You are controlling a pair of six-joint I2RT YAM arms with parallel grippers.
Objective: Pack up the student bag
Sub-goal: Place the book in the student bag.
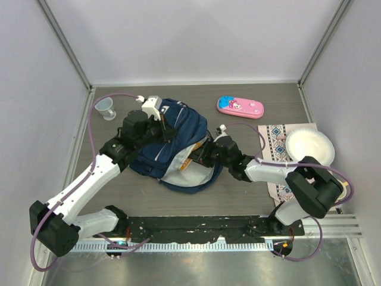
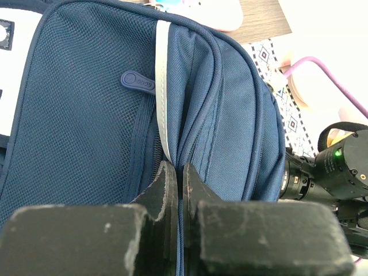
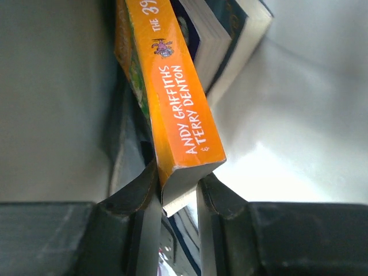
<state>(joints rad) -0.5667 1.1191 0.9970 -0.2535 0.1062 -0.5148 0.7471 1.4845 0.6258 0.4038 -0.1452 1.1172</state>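
The student bag (image 1: 172, 134), navy with white stripe trim, lies in the middle of the table with its mouth toward the right arm. My left gripper (image 1: 156, 122) is at the bag's upper edge, shut on a fold of its blue fabric (image 2: 183, 172) beside the mesh pocket (image 2: 86, 115). My right gripper (image 1: 199, 156) reaches into the bag's opening. In the right wrist view it (image 3: 178, 184) is shut on the bottom corner of an orange paperback book (image 3: 172, 98), inside the pale grey lining (image 3: 299, 115). A second, dark-covered book (image 3: 230, 40) lies behind the orange one.
A pink pencil case (image 1: 240, 106) lies at the back, right of the bag. A clear plastic cup (image 1: 107, 109) stands at the back left. A white bowl (image 1: 309, 146) sits on a patterned cloth (image 1: 275, 143) at the right.
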